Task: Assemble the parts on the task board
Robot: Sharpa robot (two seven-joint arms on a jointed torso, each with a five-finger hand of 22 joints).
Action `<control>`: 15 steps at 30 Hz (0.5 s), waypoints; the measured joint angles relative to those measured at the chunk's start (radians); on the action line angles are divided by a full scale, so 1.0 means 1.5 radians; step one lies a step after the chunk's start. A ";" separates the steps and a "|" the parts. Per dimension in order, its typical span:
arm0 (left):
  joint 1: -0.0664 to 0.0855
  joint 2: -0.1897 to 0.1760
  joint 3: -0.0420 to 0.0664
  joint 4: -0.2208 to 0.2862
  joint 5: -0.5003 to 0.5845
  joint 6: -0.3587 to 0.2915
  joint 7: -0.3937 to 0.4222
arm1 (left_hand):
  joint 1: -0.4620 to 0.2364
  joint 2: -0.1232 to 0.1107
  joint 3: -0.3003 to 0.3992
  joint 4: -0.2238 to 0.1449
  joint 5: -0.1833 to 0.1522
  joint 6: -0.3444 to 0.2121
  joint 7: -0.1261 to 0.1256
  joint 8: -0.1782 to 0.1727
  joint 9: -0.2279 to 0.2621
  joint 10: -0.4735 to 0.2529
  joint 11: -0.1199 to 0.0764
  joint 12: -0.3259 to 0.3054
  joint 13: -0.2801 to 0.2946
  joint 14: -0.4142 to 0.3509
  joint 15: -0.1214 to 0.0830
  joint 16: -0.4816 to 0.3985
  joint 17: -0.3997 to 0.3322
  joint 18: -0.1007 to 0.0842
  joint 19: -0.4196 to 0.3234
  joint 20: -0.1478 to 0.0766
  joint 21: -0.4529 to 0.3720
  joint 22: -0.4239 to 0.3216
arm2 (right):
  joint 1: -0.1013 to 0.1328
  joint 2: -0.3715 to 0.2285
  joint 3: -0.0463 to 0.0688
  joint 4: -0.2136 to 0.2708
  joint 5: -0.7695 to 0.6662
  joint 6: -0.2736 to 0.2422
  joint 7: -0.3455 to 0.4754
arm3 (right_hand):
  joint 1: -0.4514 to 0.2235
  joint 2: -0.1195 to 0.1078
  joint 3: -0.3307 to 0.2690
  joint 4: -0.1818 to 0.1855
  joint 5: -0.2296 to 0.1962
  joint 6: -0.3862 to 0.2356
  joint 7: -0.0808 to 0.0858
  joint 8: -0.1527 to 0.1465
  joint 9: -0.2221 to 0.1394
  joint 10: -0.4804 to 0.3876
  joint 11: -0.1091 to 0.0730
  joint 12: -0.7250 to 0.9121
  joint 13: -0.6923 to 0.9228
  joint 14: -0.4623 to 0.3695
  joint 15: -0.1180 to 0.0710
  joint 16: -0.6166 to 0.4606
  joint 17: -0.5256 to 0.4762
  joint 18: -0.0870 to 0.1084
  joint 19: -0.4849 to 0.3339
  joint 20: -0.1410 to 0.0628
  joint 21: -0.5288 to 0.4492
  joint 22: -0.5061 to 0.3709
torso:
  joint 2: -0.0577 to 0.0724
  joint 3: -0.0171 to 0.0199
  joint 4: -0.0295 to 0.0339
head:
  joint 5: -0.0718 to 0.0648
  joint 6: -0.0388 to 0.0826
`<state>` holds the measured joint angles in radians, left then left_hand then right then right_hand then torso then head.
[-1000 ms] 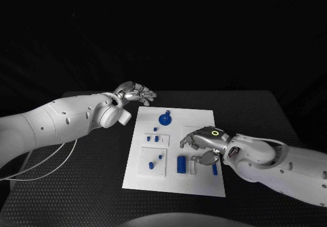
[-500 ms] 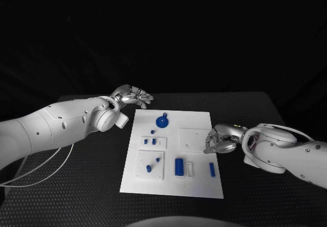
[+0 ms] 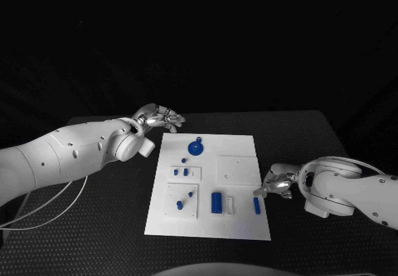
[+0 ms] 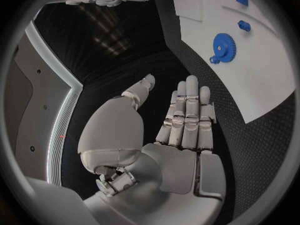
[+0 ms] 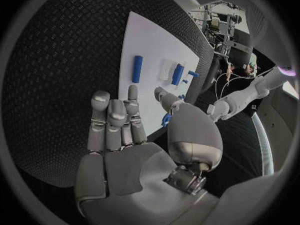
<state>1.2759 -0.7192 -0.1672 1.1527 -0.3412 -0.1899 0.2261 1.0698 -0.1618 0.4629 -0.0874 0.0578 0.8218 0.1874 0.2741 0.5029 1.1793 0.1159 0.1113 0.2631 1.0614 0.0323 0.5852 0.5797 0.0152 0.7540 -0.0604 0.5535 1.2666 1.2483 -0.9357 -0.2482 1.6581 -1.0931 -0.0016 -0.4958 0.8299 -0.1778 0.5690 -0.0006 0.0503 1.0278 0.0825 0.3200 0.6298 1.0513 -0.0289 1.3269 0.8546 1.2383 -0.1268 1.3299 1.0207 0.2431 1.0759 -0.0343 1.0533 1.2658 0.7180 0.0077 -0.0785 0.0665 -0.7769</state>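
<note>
With our right hand [image 3: 276, 185] spread and empty at the task board's [image 3: 236, 225] four o'clock edge, just beside the loose blue bar [image 3: 256, 205], a careless reach could knock it off the board.

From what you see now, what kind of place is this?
Probably a robot test bench in a lab: a white task board with small blue parts on a black table, and equipment racks behind.

White board [image 3: 236, 181] flat mid-table, blue parts on it.
Gear [image 3: 196, 148] at 12 o'clock; long bar [image 3: 216, 202] and short bar [image 3: 256, 205] lying near 5; small pegs [image 3: 185, 171] at 9.
</note>
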 measured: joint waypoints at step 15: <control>0.000 -0.001 0.000 0.003 0.000 0.000 0.000 | 0.000 0.000 0.000 0.000 0.000 0.000 0.000 0.000 0.000 0.000 0.000 0.000 0.000 0.000 0.000 0.000 0.001 0.000 0.000 0.000 0.000 0.001 | -0.030 0.022 0.000 -0.010 0.004 0.000 -0.039 | -0.003 0.004 0.000 -0.002 0.000 0.012 -0.004 0.001 0.002 0.009 -0.005 -0.001 0.008 0.012 -0.006 0.000 0.014 0.003 0.005 -0.002 0.005 0.001 | 0.001 -0.0007 0.0013 | -0.005 -0.003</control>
<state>1.2762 -0.7203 -0.1675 1.1574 -0.3412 -0.1897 0.2257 1.0698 -0.1618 0.4629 -0.0874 0.0578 0.8217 0.1874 0.2741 0.5030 1.1793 0.1159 0.1113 0.2632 1.0615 0.0323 0.5852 0.5805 0.0152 0.7541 -0.0604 0.5535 1.2674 1.2040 -0.9021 -0.2481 1.6427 -1.0876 -0.0018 -0.5538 0.8253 -0.1724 0.5696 -0.0035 0.0503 1.0465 0.0762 0.3222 0.6330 1.0654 -0.0359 1.3248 0.8663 1.2564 -0.1354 1.3300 1.0421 0.2469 1.0827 -0.0376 1.0608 1.2666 0.7188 0.0066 -0.0765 0.0595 -0.7818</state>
